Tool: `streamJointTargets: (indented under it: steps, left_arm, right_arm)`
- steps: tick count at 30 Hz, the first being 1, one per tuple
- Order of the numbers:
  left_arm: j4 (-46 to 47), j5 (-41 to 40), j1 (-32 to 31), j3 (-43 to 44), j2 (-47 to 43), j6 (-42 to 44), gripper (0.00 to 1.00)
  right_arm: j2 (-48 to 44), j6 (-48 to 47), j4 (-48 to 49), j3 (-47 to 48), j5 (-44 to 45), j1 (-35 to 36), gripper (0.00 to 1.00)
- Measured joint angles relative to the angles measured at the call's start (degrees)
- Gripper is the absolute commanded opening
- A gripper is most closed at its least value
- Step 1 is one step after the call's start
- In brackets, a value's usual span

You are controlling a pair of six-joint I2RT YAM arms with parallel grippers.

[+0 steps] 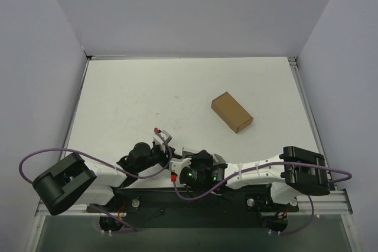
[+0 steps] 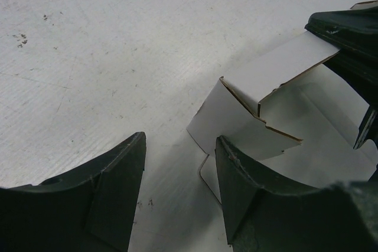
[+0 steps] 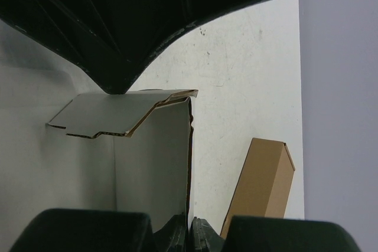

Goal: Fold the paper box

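White card: paper box flap gripped at upper right by right fingers, raised for creasing; left fingers part open beside fold.

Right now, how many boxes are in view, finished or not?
2. A closed brown box lies right of centre, farther back. A white paper box, partly folded, sits at the near edge. More could be hidden there.
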Motion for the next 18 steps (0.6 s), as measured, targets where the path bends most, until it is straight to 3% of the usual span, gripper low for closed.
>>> streamJointTargets:
  steps: [18]
  left_arm:
    - [2.73,0.04,-2.25,-1.29,0.04,0.76,0.64]
  right_arm:
    - [0.00,-0.20,-1.57,0.00,0.26,0.02,0.00]
